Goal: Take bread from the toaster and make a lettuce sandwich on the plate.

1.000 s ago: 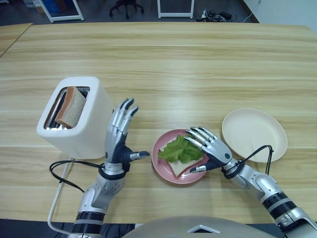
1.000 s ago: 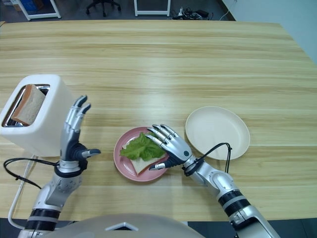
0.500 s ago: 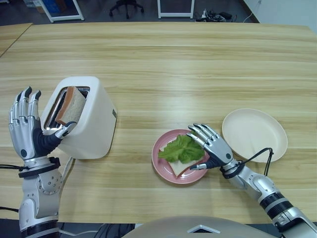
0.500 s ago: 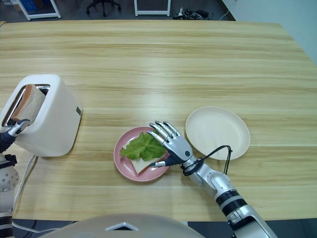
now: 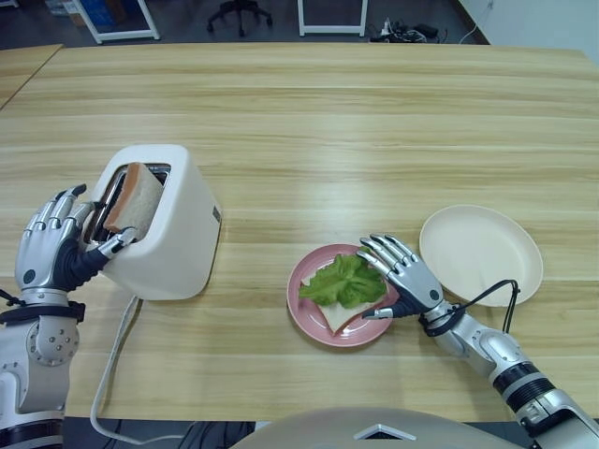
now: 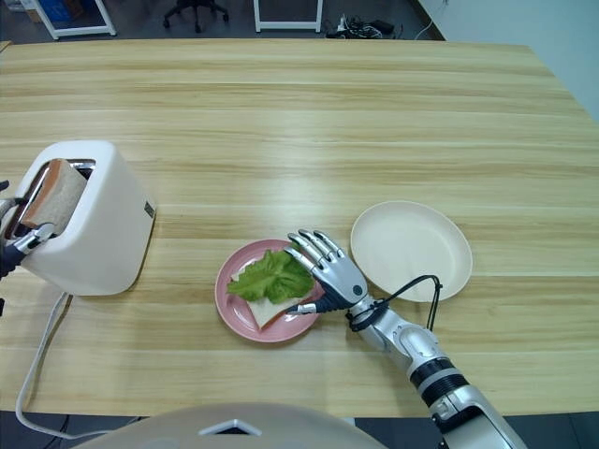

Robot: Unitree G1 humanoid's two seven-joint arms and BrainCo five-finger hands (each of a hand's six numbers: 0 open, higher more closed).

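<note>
A white toaster [image 5: 164,224] stands at the left of the table with one slice of bread [image 5: 133,200] sticking up from its slot. My left hand [image 5: 54,251] is at the toaster's left side, fingers spread and close to the bread, holding nothing. A pink plate [image 5: 318,318] in the middle front holds a bread slice [image 5: 339,318] with a lettuce leaf [image 5: 341,281] on top. My right hand [image 5: 406,281] rests open at the plate's right rim, fingers beside the lettuce.
An empty cream plate [image 5: 479,253] lies to the right of the pink one. The toaster's cable [image 5: 112,351] runs down to the table's front edge. A black cable loops from my right wrist [image 5: 487,292]. Behind, the wooden table stretches wide.
My left hand swung from the toaster's right side around to its left and now leans in toward the bread. My right hand stayed beside the lettuce at the plate's rim.
</note>
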